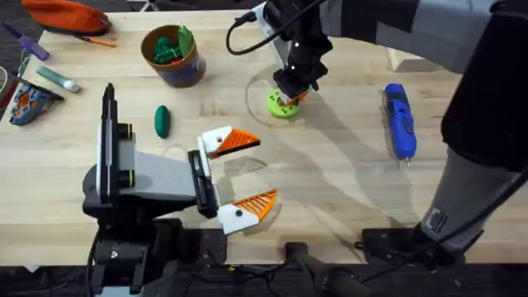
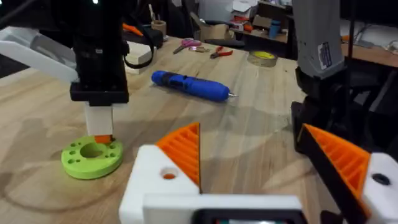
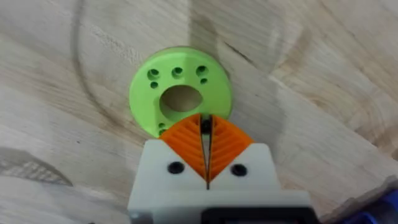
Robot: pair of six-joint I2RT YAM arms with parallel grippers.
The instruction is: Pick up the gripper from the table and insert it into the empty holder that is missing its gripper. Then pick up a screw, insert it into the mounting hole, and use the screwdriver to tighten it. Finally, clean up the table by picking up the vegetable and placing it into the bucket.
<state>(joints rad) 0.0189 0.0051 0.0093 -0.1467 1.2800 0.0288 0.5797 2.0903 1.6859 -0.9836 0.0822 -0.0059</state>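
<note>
A: Right gripper (image 3: 206,134) is down over the green disc (image 3: 180,98), pads pressed together with something small and dark pinched at the tips. Looks like a screw (image 3: 205,126), though it's tiny.

B: Agreed, barely a sliver of gap between those orange pads. From overhead the same gripper (image 1: 292,92) stands near the middle of the table (image 1: 346,190), right on the disc (image 1: 280,106).

A: And the left gripper (image 1: 238,176)?

B: Raised above the table on the near side, jaws spread wide, nothing between them. Both white fingers carry their orange ribbed pads: one (image 1: 226,141) farther from the bases, one (image 1: 250,208) nearer.

A: So the holder isn't bare. In the left wrist view one orange pad (image 2: 183,149) sits on its white block, the disc (image 2: 92,158) beyond it.

B: The screwdriver (image 1: 398,120) is lying flat well off to the right, bit pointing toward the near edge. It's untouched.

A: The vegetable (image 1: 162,120)?

B: On the wood, left of the disc, just beyond the left arm. The bucket (image 1: 173,54) stands farther back, upright, with green items already in it.
</note>
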